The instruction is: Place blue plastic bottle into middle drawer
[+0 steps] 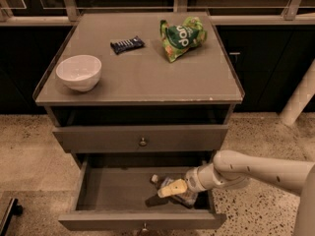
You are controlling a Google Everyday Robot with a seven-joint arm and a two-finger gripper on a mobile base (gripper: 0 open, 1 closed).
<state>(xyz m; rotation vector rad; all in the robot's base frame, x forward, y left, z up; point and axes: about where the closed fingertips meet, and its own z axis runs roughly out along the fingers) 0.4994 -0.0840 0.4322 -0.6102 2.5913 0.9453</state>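
The blue plastic bottle (164, 183) lies tilted inside the pulled-out middle drawer (112, 191), right of its centre, with its white cap pointing up and to the left. My gripper (173, 188) reaches in from the right over the drawer's right side and is open over the bottle's body. A pale finger (172, 188) lies across the front of the bottle. The bottle's lower end shows past the gripper. I cannot tell whether the bottle rests on the drawer floor.
The grey drawer front one level higher (142, 141) is closed. On the cabinet top stand a white bowl (78, 73), a dark snack bar (127, 44) and a green snack bag (181, 37). My arm (266, 168) spans the floor to the right of the cabinet.
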